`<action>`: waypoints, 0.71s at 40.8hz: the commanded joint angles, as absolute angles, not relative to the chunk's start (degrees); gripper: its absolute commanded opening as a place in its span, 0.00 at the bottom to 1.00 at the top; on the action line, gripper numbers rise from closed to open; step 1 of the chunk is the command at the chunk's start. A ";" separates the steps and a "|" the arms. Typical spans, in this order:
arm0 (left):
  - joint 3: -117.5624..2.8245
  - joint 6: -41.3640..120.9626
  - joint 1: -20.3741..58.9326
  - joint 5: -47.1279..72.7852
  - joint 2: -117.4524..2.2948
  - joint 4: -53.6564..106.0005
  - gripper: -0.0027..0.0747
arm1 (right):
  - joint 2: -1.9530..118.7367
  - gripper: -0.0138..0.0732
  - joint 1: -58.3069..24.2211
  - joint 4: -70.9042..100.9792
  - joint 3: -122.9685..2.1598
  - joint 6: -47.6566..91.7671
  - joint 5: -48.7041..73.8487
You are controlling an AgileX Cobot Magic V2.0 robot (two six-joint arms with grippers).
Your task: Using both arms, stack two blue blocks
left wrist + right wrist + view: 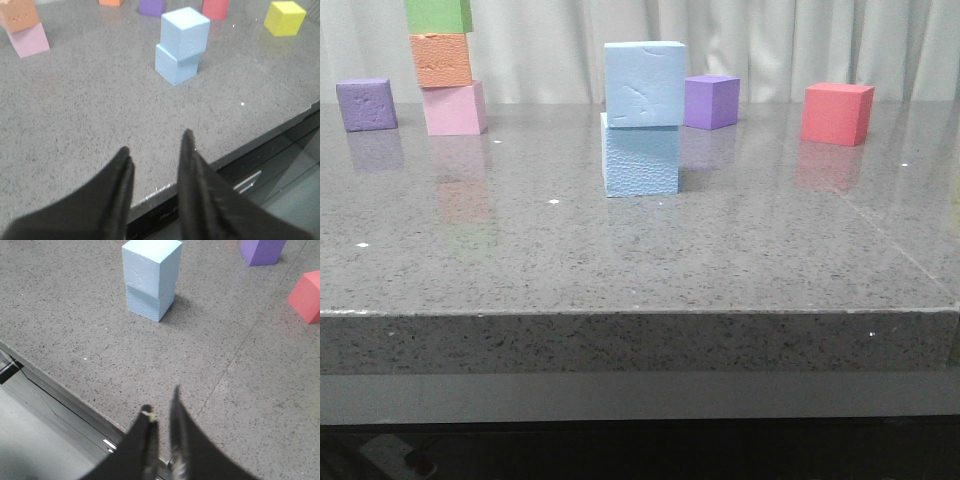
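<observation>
Two pale blue blocks stand stacked in the middle of the table. The upper blue block (643,83) (185,32) (150,267) rests on the lower blue block (640,158) (172,67) (145,305), twisted slightly and overhanging it a little. Nothing touches the stack. My left gripper (156,141) hangs open and empty over the table's front edge, well back from the stack. My right gripper (161,400) is also back at the front edge, its fingers nearly together with nothing between them. Neither gripper shows in the front view.
At the back left, a tower of pink (453,108), orange (441,60) and green (438,14) cubes stands beside a purple cube (365,104). Behind the stack sits another purple cube (710,101), with a red cube (837,113) to its right. A yellow cube (284,18) lies further off.
</observation>
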State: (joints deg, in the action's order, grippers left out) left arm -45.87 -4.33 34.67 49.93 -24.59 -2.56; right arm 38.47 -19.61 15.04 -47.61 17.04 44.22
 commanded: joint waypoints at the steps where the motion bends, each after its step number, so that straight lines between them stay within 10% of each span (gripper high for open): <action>1: -47.33 -4.15 35.08 43.55 -25.04 -2.33 0.10 | 38.27 0.02 -19.40 16.48 -48.97 17.58 40.49; 29: -43.17 -4.15 32.76 39.11 -23.52 -2.99 0.01 | 38.27 0.02 -19.40 16.53 -48.97 17.58 40.65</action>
